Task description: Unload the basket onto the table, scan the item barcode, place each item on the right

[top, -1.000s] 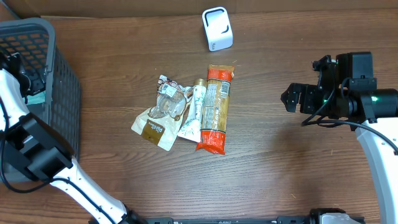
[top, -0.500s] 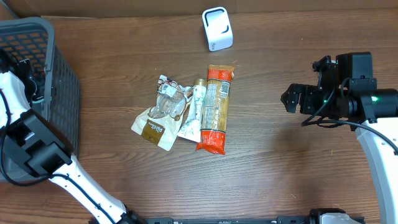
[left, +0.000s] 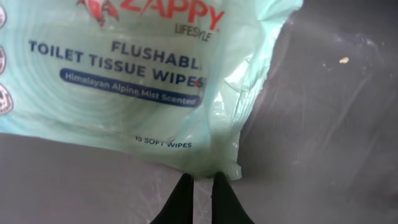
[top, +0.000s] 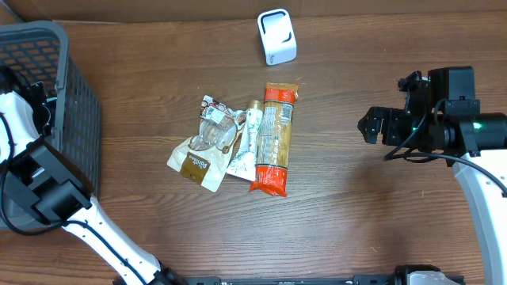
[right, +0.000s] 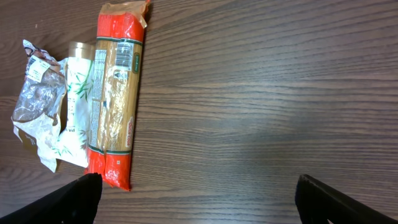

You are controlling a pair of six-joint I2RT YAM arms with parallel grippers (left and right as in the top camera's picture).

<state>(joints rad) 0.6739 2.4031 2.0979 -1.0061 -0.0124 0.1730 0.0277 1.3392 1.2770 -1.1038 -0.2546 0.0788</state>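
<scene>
A pale green pack of flushable toilet tissue wipes point(left: 124, 81) lies on the grey floor of the basket point(top: 79, 103) and fills the left wrist view. My left gripper point(left: 202, 177) is shut, its black fingertips point(left: 185, 186) pinching the sealed bottom corner of the pack. In the overhead view the left arm point(top: 20, 119) reaches into the basket and hides the pack. The white barcode scanner point(top: 276, 36) stands at the back of the table. My right gripper point(right: 198, 182) hangs open over bare wood at the right point(top: 374, 125), holding nothing.
Mid-table lie an orange spaghetti pack point(top: 273, 138), a white tube with green leaves point(top: 247, 142) and a crumpled clear and brown packet point(top: 204, 149). The dark mesh basket stands at the table's left edge.
My left gripper has closed from wide open onto the corner of the wipes pack, and the left arm shifted slightly inside the basket. The right arm has not moved.
</scene>
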